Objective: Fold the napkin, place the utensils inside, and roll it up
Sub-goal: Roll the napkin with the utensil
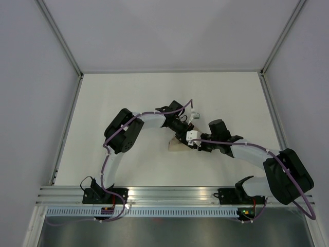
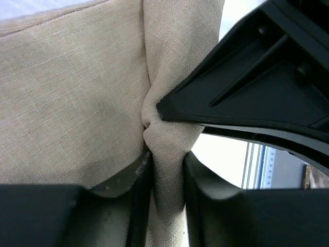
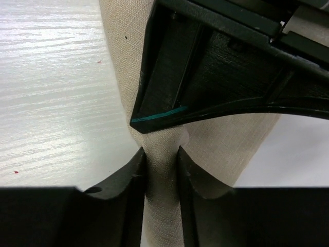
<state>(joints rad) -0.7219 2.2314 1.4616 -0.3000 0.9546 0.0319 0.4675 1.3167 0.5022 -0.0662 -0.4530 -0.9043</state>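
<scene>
**Fingertips closed on gathered cloth: fold step, both hands engaged**

Item: napkin (image 2: 77, 103), beige-tan woven cloth, bunched into a narrow upright pleat where it is gripped. A stitched hem (image 2: 61, 20) runs along its upper edge in the left wrist view.

Location: middle of the worktop (image 1: 128, 103). From above only a small beige patch shows beneath the two arms.

Left hand (image 2: 167, 164): narrow, clamped on the pleat, with cloth filling the gap between its fingers (image 2: 123, 180).

Right hand (image 3: 160, 159): narrow, pinching the same pleat from the opposite side. Each hand's tip presses the cloth just above the other's grip.

Other task items: utensils not seen in any view.

Step, as judged: folding, the first of the three. The cloth is gathered, not laid flat, so the fold looks unfinished.

Next move, as judged: both hands crowd one spot, so they would need to separate along the cloth. The held edge then has to be carried over and laid down flat with edges matched. Release should come without dragging the layers askew.
</scene>
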